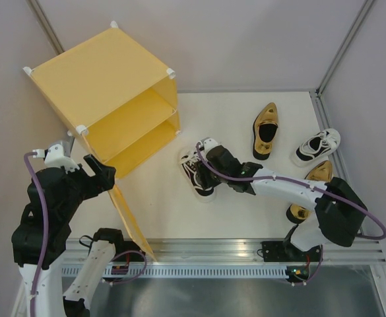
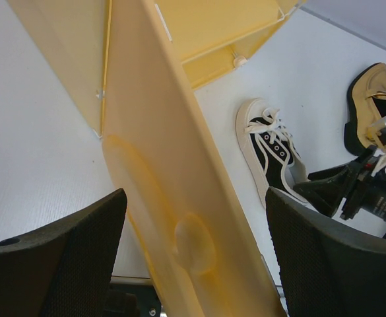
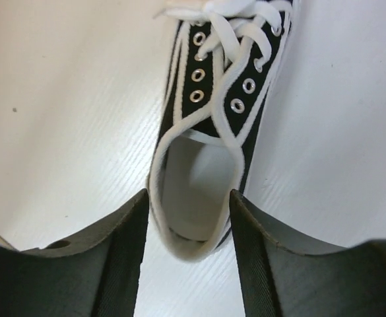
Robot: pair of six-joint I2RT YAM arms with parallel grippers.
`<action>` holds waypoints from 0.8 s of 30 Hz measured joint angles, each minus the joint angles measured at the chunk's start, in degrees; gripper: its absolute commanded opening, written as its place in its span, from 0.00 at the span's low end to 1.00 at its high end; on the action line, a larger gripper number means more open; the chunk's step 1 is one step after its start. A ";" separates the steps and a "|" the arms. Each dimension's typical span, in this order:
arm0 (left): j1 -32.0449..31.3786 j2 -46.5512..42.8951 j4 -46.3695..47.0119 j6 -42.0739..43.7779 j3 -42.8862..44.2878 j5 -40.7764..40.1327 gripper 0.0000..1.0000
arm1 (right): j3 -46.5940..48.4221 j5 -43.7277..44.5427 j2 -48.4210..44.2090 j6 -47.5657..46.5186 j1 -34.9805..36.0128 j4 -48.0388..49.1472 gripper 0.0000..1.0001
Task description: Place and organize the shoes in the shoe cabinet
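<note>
The yellow shoe cabinet [image 1: 107, 79] stands at the back left with its door [image 1: 130, 221] swung open toward the near edge. My left gripper [image 1: 100, 173] is open and straddles the door [image 2: 173, 198], one finger on each side, not touching it. My right gripper [image 1: 204, 166] is open above the heel of a white-and-black sneaker [image 3: 209, 132] that rests on the table; it also shows in the left wrist view [image 2: 268, 152]. A gold slip-on [image 1: 266, 130], the second sneaker [image 1: 317, 146] and a second gold slip-on [image 1: 319, 173], partly hidden by my right arm, lie on the right.
The cabinet's inner shelf [image 1: 136, 112] is bare. A metal rail [image 1: 245, 247] runs along the table's near edge. Grey walls close in the back and both sides.
</note>
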 measured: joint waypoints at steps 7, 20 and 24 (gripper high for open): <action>0.00 -0.11 0.07 0.00 -0.13 0.00 0.89 | -1.40 2.21 -8.98 0.02 1.81 -0.39 0.80; 0.00 -0.35 0.55 -0.02 -0.50 0.02 0.89 | -17.59 4.74 -9.49 2.80 3.41 13.16 0.98; 0.00 -0.35 0.59 -0.02 -0.55 0.02 0.89 | -20.20 4.79 -8.52 3.19 4.00 19.32 0.98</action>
